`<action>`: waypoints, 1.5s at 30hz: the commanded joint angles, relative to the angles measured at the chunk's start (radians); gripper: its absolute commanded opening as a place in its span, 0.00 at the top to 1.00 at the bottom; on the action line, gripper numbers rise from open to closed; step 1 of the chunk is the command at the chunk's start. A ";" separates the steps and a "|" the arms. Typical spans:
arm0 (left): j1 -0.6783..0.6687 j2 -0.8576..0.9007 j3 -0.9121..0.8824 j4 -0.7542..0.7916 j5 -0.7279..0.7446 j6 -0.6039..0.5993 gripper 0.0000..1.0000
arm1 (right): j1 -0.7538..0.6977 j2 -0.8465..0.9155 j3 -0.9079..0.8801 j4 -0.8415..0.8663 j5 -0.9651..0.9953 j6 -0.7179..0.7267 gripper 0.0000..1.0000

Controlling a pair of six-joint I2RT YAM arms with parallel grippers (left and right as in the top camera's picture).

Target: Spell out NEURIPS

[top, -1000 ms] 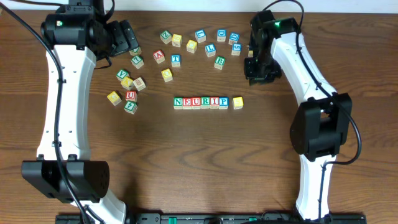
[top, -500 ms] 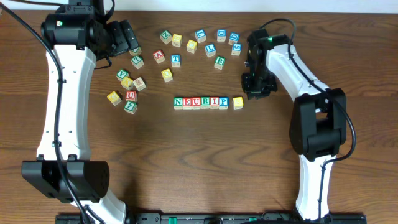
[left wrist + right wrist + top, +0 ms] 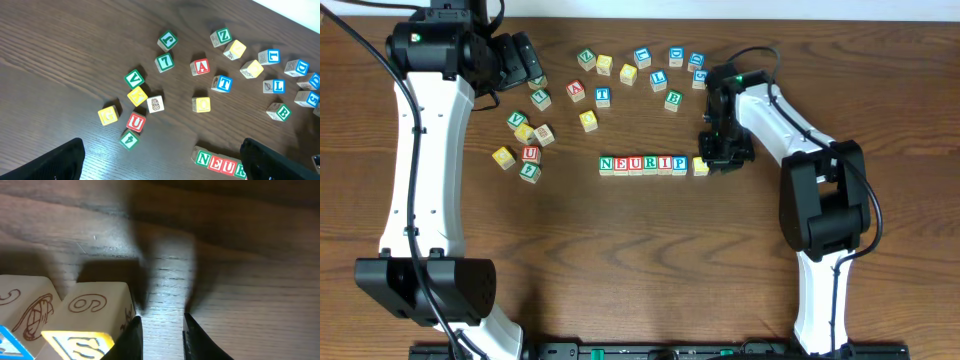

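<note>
Dark wood table (image 3: 640, 260) carries the NEURIP row (image 3: 643, 164); the yellow S block (image 3: 90, 322) sits just beside its end, with the right gripper (image 3: 160, 330) nearly closed, empty, alongside.

Yellow block (image 3: 702, 166), dark-brown wood table (image 3: 620, 260)

The worktop (image 3: 620, 260) is dark brown wood with lines running across it. A thin pale strip (image 3: 880, 8) shows along its far edge. Soft light shines on the wood.
</note>
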 commanded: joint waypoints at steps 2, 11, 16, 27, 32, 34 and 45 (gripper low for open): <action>0.004 0.008 -0.005 -0.003 -0.013 0.010 0.02 | 0.019 -0.009 -0.006 0.015 -0.021 0.019 0.79; 0.004 0.008 -0.005 -0.003 -0.013 0.010 0.02 | 0.045 -0.009 -0.006 0.037 -0.027 0.032 0.78; 0.004 0.008 -0.005 -0.003 -0.013 0.010 0.02 | 0.045 -0.009 -0.006 0.046 -0.048 0.031 0.78; 0.004 0.008 -0.005 -0.003 -0.013 0.010 0.02 | 0.033 -0.024 0.006 0.043 -0.047 0.006 0.75; 0.004 0.008 -0.005 -0.003 -0.013 0.010 0.02 | 0.013 -0.106 0.040 0.034 -0.008 -0.008 0.71; 0.004 0.008 -0.005 -0.003 -0.013 0.010 0.02 | 0.004 -0.172 0.043 0.034 0.016 -0.008 0.69; 0.004 0.008 -0.005 -0.003 -0.013 0.010 0.02 | -0.008 -0.469 0.043 -0.020 0.072 -0.008 0.36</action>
